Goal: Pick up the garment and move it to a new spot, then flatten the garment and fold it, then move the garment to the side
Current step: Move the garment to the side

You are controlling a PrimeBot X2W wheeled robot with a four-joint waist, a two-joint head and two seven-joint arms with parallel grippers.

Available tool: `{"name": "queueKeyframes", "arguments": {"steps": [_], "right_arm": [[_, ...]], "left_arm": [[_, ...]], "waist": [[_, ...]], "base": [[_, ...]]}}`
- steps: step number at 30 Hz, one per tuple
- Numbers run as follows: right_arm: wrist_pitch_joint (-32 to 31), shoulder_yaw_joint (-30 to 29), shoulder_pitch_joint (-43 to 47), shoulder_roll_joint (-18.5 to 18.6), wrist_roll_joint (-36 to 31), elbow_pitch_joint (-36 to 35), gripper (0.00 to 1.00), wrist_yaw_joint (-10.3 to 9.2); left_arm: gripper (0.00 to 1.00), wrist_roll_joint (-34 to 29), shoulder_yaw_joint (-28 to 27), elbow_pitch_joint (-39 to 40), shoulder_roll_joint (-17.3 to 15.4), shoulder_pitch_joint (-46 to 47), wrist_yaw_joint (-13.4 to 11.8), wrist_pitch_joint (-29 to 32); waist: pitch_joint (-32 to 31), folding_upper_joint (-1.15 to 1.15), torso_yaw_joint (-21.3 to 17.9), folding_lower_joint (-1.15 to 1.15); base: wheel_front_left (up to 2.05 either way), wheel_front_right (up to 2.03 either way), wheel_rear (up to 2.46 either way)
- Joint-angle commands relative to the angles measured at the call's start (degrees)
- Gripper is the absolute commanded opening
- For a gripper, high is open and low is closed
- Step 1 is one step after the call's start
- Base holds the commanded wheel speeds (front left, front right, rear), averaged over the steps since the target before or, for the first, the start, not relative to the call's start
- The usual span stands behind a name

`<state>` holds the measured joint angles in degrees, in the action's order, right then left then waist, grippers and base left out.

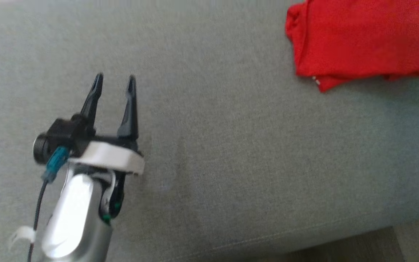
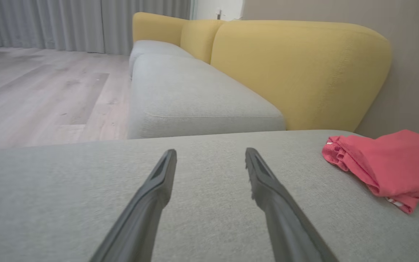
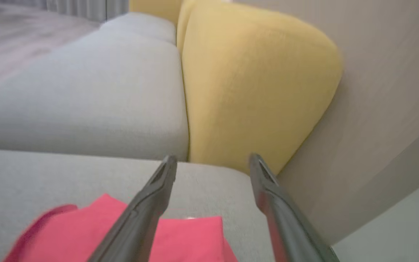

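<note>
A: Entry one, the garment point(image 1: 362, 40): where does it lie?
B: Red, folded in layers, on the grey seat cushion point(image 1: 231, 145), at the far right of it in the head view. Nothing grips it.
A: Entry two?
B: The right gripper point(image 3: 213, 160). Its fingers are spread wide with nothing between them. In its wrist view the garment lies below the fingers and the tips reach past the cloth's far edge. Whether they touch the cloth, I cannot tell.
A: Entry three?
B: The left gripper point(image 1: 115, 82). Its fingers are apart and empty, over bare cushion, well apart from the garment on its right.
A: Surroundings?
B: A yellow back cushion point(image 2: 296, 72) behind the seat, near the garment; a second grey seat point(image 2: 195, 94) beyond; wood floor point(image 2: 49, 91); grey curtains point(image 2: 67, 22); a beige wall point(image 3: 395, 91)
</note>
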<state>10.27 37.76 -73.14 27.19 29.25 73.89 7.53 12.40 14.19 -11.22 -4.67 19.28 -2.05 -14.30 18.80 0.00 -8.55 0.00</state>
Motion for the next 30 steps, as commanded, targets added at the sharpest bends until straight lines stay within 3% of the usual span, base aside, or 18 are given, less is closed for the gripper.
{"name": "queueKeyframes", "arguments": {"steps": [1, 11, 19, 22, 30], "right_arm": [[1.9, -0.3, 1.9, -0.6, 0.5, -1.8, 1.0, -0.04], [4.7, -2.8, 17.1, -2.4, 4.9, -16.7, 1.0, -0.04], [4.7, -16.1, 37.9, -1.9, 0.9, -36.9, 1.0, -0.04], [4.7, -20.2, 43.8, -3.3, -2.0, -42.1, 1.0, -0.04], [4.7, -29.9, 63.1, -11.6, -9.2, -56.1, 1.0, -0.04]], "left_arm": [[1.0, 0.4, -2.6, 1.9, -1.6, -0.9, -0.5, -0.6], [1.0, 8.0, -8.1, 3.3, -2.0, -8.9, -0.7, 1.3], [1.0, 7.5, -8.6, 2.8, -2.7, -13.7, -2.1, 1.0], [1.0, 7.0, -8.6, 2.1, -2.9, -14.0, -2.1, 0.4], [1.0, 3.5, -9.1, -1.3, -3.3, -13.9, -1.2, -0.7]], "waist": [[-6.1, 0.0, 1.5, 0.0], [-17.5, 0.0, 4.2, 0.0], [-20.5, 0.0, 6.4, 0.0], [-20.8, 0.0, 7.0, 0.0], [-21.0, 0.0, 9.4, 0.0]], "base": [[0.0, 0.0, 0.0], [0.0, 0.0, 0.0], [0.0, 0.0, 0.0], [0.0, 0.0, 0.0], [0.0, 0.0, 0.0]]}}
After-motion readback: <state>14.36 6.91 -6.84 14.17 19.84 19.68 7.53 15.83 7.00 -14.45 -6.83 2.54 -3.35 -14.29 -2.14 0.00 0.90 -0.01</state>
